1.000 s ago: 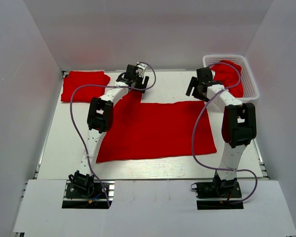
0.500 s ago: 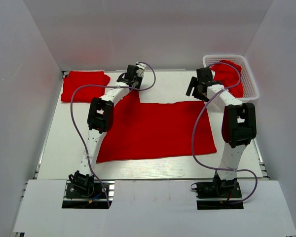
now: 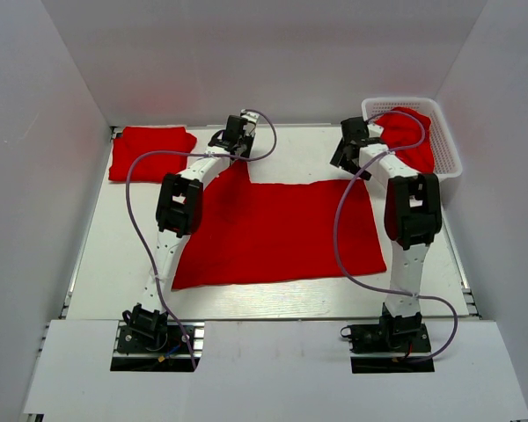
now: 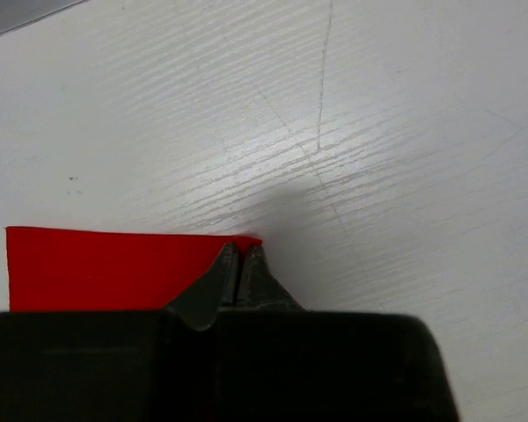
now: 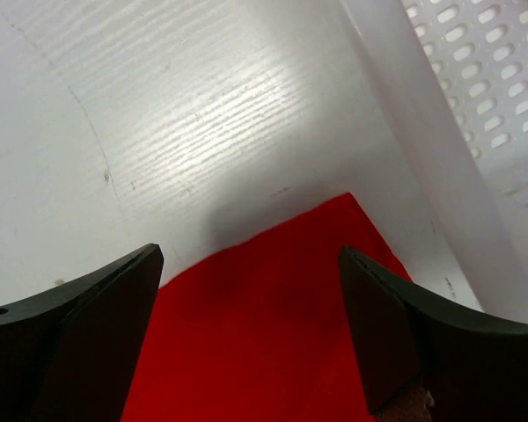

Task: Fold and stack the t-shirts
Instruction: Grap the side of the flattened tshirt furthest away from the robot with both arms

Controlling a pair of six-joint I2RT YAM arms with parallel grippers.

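One red t-shirt lies spread flat in the middle of the table. My left gripper is at its far left corner, and in the left wrist view the fingertips are shut on that corner of red cloth. My right gripper hangs over the far right corner. There it stands open, with the red corner lying flat between its fingers. A folded t-shirt sits at the far left. Another one is bunched in the basket.
The white mesh basket stands at the far right, and its wall is close beside the right gripper. White walls enclose the table on three sides. Purple cables loop along both arms.
The left gripper has shut on the shirt's far left corner. The right arm has swung slightly left and farther back, bringing its gripper to the far right corner.
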